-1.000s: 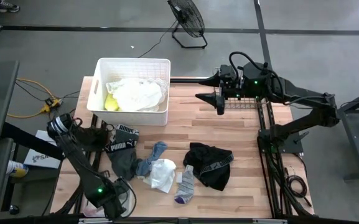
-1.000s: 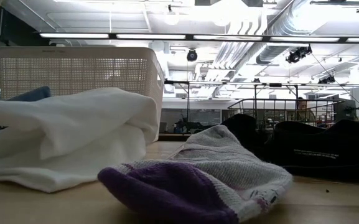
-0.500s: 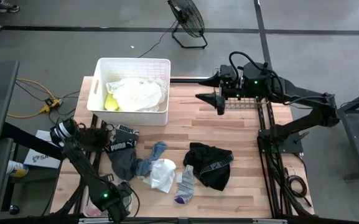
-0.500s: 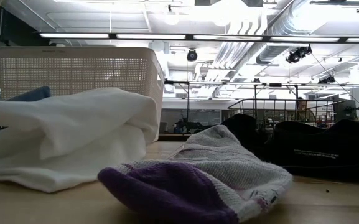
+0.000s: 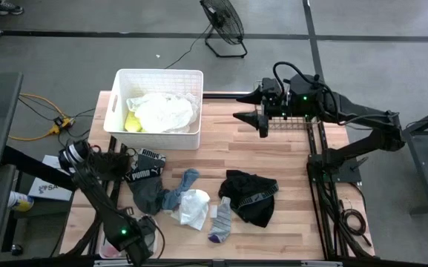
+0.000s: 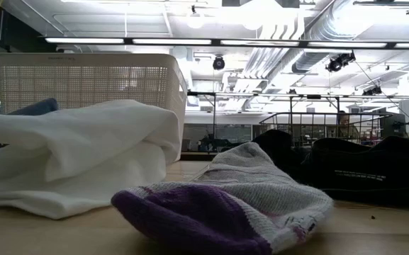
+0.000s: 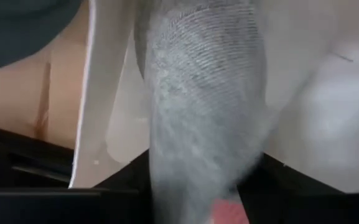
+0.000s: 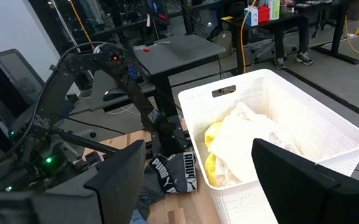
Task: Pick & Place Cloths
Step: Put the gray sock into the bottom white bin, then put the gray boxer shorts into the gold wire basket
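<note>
**Left gripper [image 5: 128,239] opening around sock; right gripper [image 5: 252,109] wide above the far edge**

At the near left corner of the table [image 5: 295,159], the left gripper sits low with its arm folded. In the left wrist view a grey ribbed sock with a pink tip fills the picture. It runs down between the two dark fingers [image 7: 36,186], which are opening around it.

Just to the right lies the dark grey garment [image 5: 145,182], its lettered waistband turned toward the far side. Beyond it, at the far left of the table, stands the white bin [image 5: 156,73]. A white cloth [image 5: 163,111] is heaped inside, with a neon yellow piece [image 5: 130,123] tucked against the left wall.

Toward the middle near edge a blue sock [image 5: 182,185] touches the dark grey garment. A second white cloth [image 5: 193,208] lies against it. Next comes a grey sock with a purple toe [image 5: 221,221]. A black garment [image 5: 249,196] lies just right of these, bunched on the wood.

The right gripper hangs over the far side of the table, right of the bin. Its jaws are spread wide and hold nothing, and they face the bin.
</note>
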Controlling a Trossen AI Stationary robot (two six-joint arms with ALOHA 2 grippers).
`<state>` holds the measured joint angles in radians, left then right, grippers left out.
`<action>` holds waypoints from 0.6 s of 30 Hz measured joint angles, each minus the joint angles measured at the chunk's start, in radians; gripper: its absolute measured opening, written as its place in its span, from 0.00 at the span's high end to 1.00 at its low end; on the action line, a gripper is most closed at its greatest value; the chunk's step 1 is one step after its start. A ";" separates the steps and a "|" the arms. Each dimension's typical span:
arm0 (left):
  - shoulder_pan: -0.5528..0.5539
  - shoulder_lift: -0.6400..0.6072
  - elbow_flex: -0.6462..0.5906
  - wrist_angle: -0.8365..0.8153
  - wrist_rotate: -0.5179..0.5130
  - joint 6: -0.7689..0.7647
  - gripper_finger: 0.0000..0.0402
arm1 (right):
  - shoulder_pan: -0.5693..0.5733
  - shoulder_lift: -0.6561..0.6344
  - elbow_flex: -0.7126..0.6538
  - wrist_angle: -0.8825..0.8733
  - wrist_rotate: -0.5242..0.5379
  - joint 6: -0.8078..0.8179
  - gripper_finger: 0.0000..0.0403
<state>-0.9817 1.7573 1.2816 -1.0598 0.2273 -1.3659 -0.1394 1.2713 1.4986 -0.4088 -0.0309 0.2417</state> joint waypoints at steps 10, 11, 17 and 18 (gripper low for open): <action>0.000 -0.127 -0.001 -0.048 0.033 -0.060 0.53 | 0.000 0.000 0.000 -0.006 0.001 0.000 0.29; 0.000 -0.144 -0.001 -0.055 0.031 -0.080 0.53 | 0.000 0.000 0.000 -0.008 0.001 0.000 0.29; 0.023 -0.249 -0.001 -0.111 -0.065 -0.205 0.52 | 0.000 0.000 0.000 -0.024 0.002 0.000 0.29; 0.029 -0.267 -0.001 -0.115 -0.098 -0.221 0.52 | 0.000 0.000 0.000 -0.026 0.002 0.000 0.29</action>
<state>-0.9525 1.4901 1.2808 -1.1750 0.1298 -1.5867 -0.1394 1.2713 1.4986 -0.4350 -0.0288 0.2417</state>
